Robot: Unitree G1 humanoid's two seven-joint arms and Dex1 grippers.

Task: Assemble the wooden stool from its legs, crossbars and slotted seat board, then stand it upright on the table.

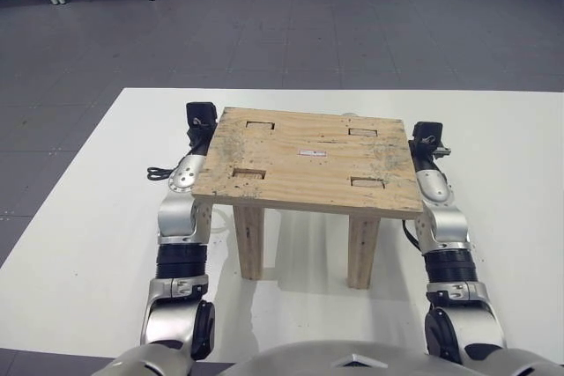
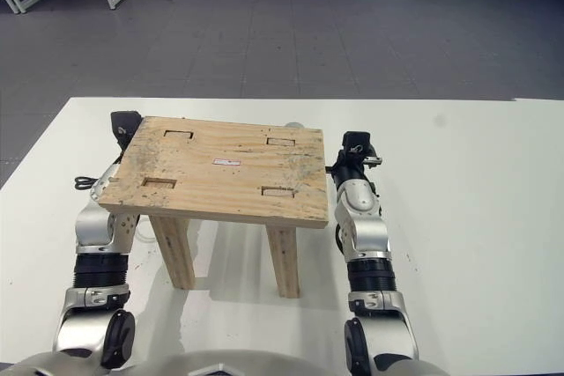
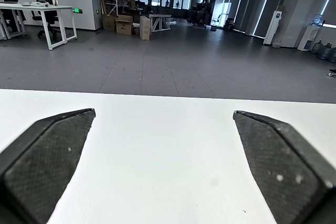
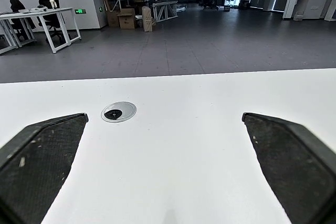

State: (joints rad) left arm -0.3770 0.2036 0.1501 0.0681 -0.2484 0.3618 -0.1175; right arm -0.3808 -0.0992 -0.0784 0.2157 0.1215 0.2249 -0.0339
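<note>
The wooden stool [image 1: 308, 160] stands upright on the white table [image 1: 502, 217], its slotted seat board on top and two front legs [image 1: 249, 241] [image 1: 362, 251] in sight. My left arm [image 1: 181, 209] lies along the stool's left side and my right arm [image 1: 436, 209] along its right side, both just clear of the seat edge. In the left wrist view my left gripper [image 3: 163, 161] is open, with bare tabletop between its dark fingers [image 3: 47, 156]. My right gripper [image 4: 163, 166] is open as well, nothing between its fingers [image 4: 289, 156].
A round cable grommet [image 4: 118, 112] is set into the table beyond the stool. A black cable loop [image 1: 159, 173] lies by my left forearm. White tabletop extends on both sides. Desks and chairs stand far off on the grey floor.
</note>
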